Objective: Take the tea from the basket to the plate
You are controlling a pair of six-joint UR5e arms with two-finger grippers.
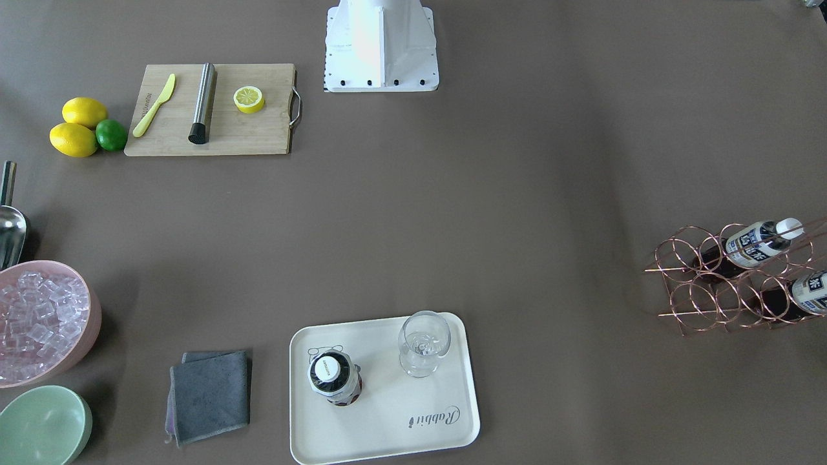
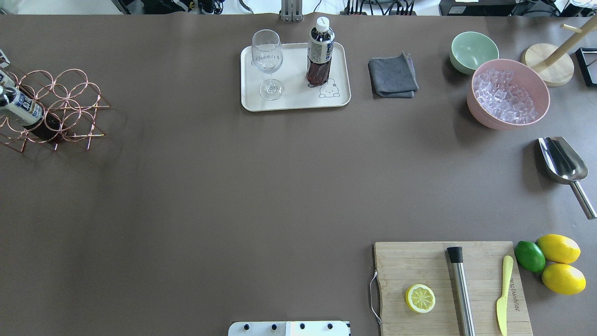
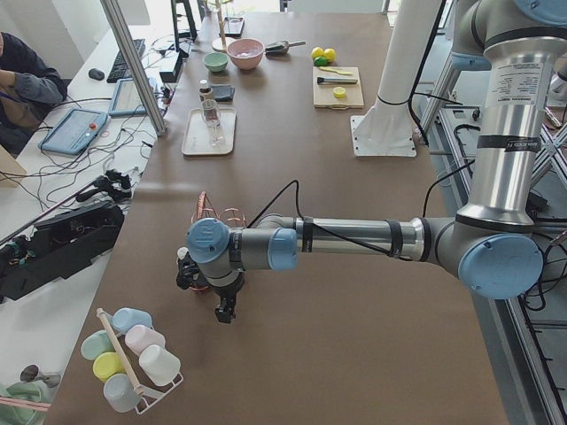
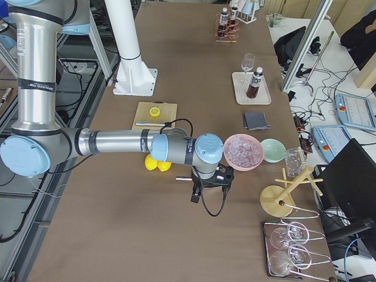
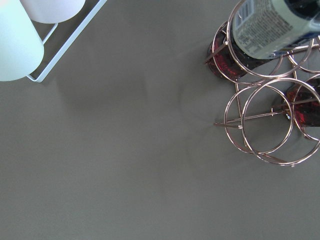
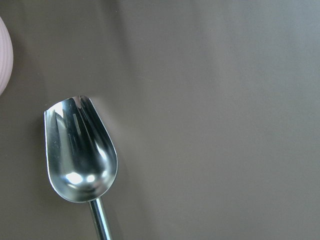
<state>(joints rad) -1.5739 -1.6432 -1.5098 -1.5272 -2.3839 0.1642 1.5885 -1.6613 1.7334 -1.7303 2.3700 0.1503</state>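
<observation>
I am holding the left arm (image 3: 354,237) stretched out level, the left gripper (image 3: 221,312) pointing down. The right arm (image 4: 117,143) is reaching likewise, the right gripper (image 4: 195,195) pointing down. Finger spacing is not showing.

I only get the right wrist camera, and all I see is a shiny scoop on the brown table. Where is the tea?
Observer: One tea bottle stands upright on the plate, next to a wine glass.
Operator: Are there more bottles?
Observer: Yes, two. A second bottle and a third bottle lie on their sides in the basket.
Operator: Is that basket near my scoop?
Observer: No. In the overhead view the basket sits at the table's left end and the scoop near its right end.
</observation>
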